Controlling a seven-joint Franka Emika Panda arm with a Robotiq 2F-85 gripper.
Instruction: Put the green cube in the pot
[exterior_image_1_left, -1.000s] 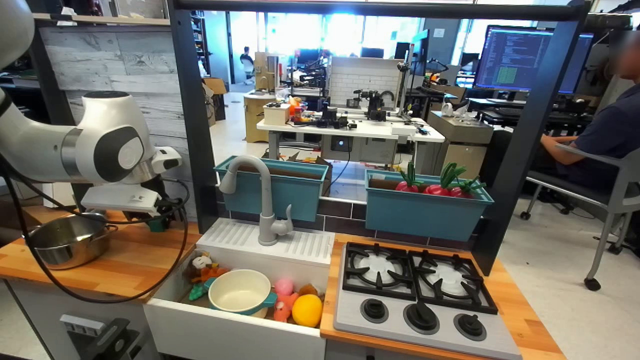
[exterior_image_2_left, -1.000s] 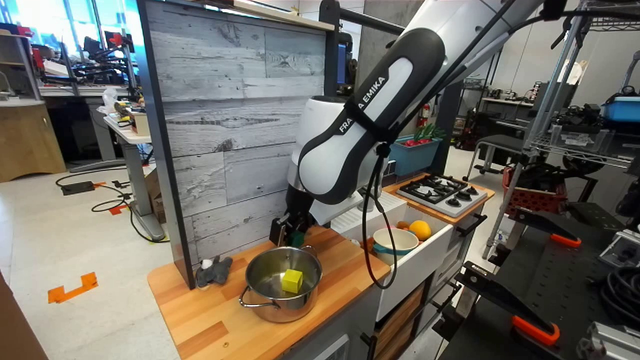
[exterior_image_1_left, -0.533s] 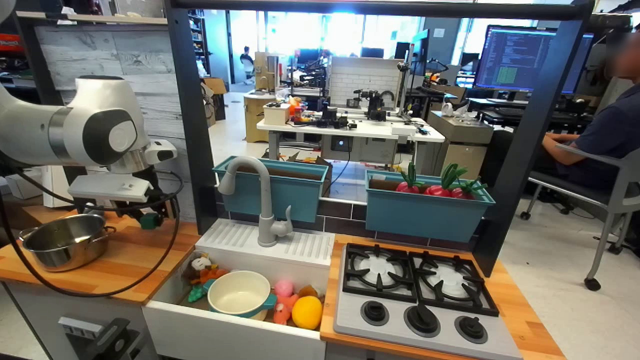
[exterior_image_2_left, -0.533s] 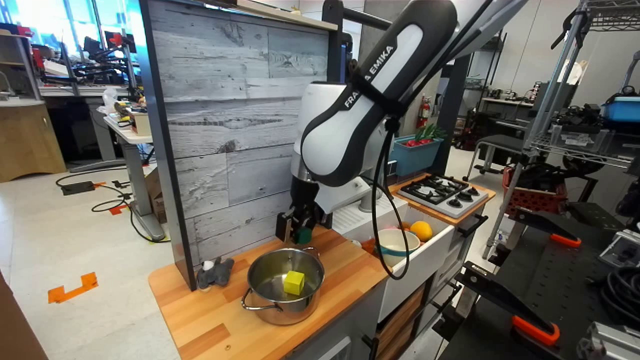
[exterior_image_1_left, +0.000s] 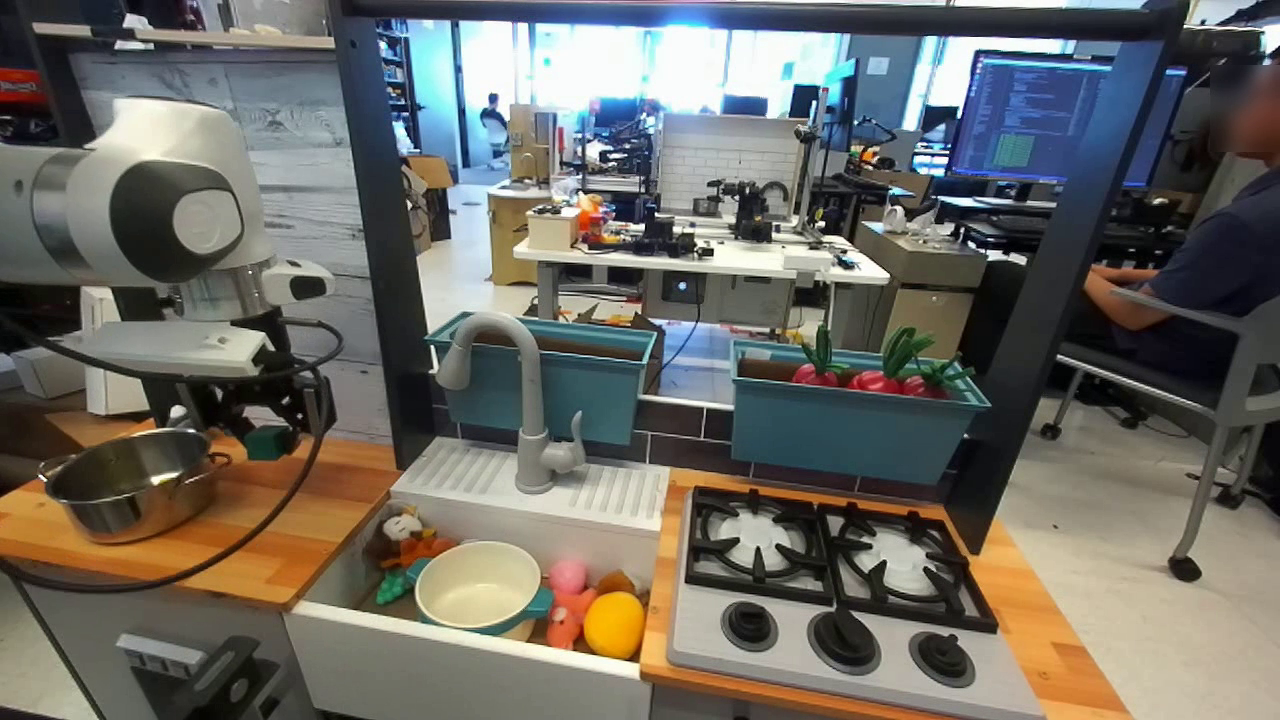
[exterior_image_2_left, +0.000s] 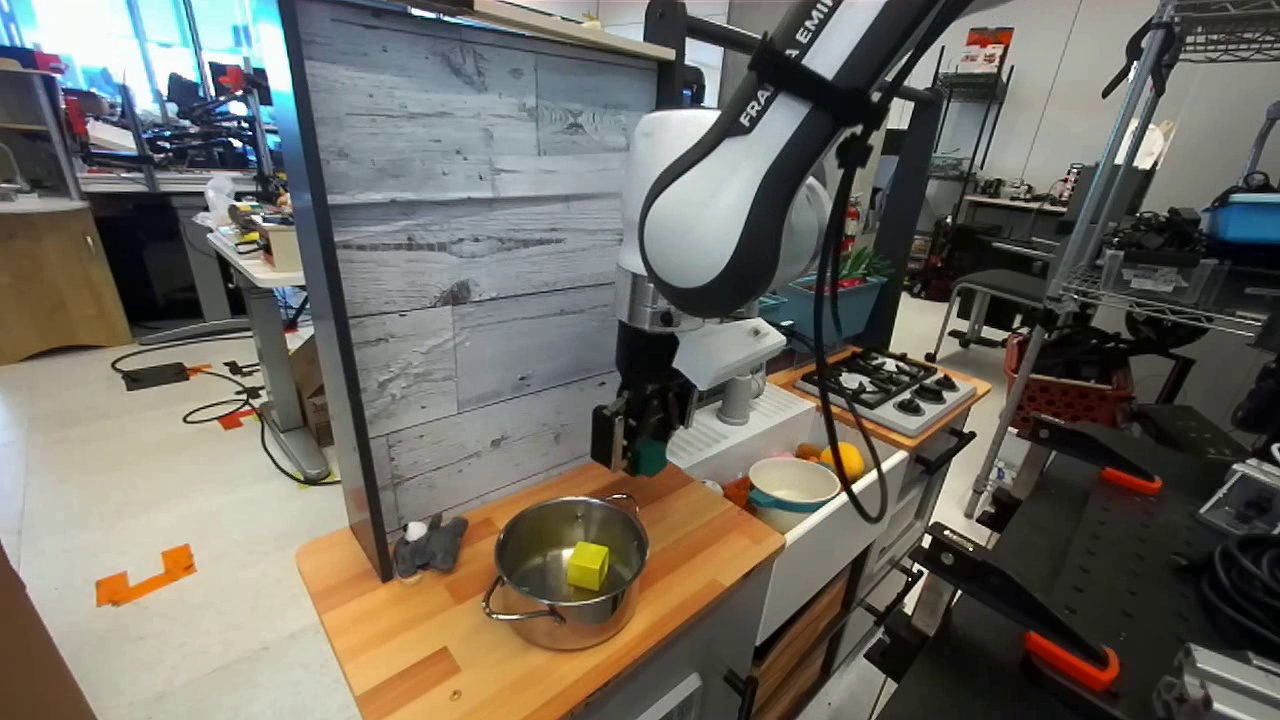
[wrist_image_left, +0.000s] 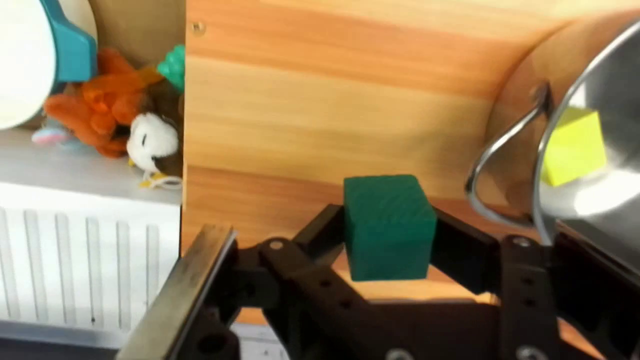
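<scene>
Black two-fingered gripper: we see it pinching a dark-green cube, fingers parted by its width.
Round shiny silver pot: a yellow cube inside.
Striped wooden desk: the dark-green cube above it, between sink-side edge and pot.
White arm: higher than half a second ago, the dark-green cube farther from the panel-side edge.

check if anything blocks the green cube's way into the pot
Nothing separate visible: the green cube, held in the claw, may just need to clear the facing handle and rim of the pot. A yellow cube sits inside.
</scene>
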